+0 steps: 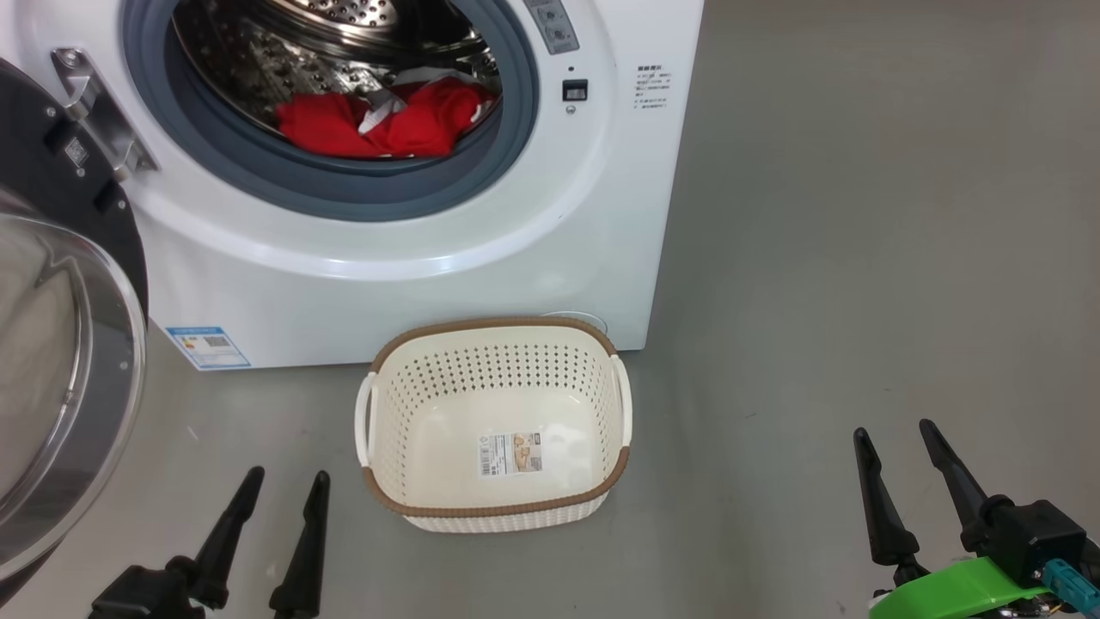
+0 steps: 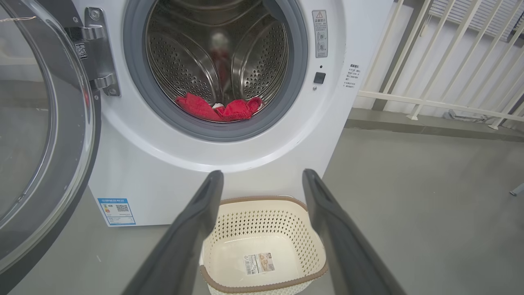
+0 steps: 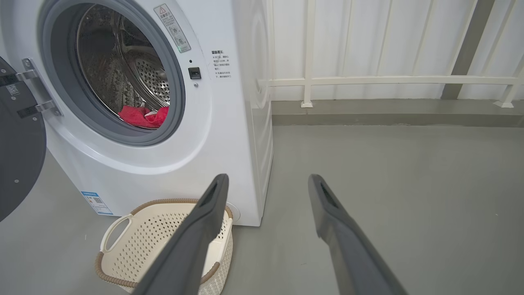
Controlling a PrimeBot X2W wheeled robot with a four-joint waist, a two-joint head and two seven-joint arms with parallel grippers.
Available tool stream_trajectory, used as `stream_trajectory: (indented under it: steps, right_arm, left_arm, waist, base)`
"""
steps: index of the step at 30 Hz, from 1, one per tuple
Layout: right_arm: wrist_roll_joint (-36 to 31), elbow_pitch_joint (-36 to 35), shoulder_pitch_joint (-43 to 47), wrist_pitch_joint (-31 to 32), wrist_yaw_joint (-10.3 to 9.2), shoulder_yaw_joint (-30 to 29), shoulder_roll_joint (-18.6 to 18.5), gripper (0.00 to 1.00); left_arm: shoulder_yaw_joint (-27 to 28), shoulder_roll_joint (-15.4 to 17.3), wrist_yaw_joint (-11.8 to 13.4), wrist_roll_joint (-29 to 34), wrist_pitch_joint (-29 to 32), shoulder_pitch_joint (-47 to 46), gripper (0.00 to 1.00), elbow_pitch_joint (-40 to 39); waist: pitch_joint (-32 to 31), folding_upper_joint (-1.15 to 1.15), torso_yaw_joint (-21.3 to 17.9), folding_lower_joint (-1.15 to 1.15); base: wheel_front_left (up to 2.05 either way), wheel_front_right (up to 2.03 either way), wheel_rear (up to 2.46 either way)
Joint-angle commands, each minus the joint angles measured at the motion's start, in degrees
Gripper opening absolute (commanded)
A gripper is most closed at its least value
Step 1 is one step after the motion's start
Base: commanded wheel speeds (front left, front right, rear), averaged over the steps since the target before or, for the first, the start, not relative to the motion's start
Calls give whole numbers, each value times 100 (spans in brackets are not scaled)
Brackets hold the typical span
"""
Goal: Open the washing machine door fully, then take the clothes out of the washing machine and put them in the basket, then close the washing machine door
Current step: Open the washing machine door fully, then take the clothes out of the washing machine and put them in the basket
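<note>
At upper centre, the clothes (image 1: 378, 120) are lying inside the washing machine (image 1: 430, 275), its door (image 1: 60, 361) hanging open at left, the basket (image 1: 494, 325) waiting empty, left fingers (image 1: 228, 529) and right fingers (image 1: 875, 499) gaping wide, gripping nothing.

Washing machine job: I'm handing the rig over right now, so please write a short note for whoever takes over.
Left gripper: open, holding nothing, low to the left of the basket.
Right gripper: open, holding nothing, over the floor to the right of the basket.
Door: swung wide open to the left.
Clothes: red with some white, lying at the front of the drum.
The basket stands on the floor in front of the washing machine, with no clothes in it.
Done: door opened.
Left: move the clothes into the basket, then close the door.
</note>
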Motion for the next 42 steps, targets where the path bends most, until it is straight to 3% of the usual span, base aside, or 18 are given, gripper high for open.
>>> stream_trajectory:
  steps: [1,25,42]
  right_arm:
    - [42,-161,-96,-52,36,124,-49,100]
    - [118,-158,-159,-52,36,221,-48,100]
    - [111,-159,-210,-52,36,245,-48,100]
  left_arm:
    - [193,138,9,48,-46,-184,100,-101]
    - [206,101,9,93,-46,-306,100,-180]
    - [237,88,9,178,-46,-451,100,117]
  waist:
    - [15,0,14,0]
    - [89,0,42,0]
    - [267,0,84,0]
  base:
    - [2,-9,6]
    - [108,-117,9]
    - [13,-13,0]
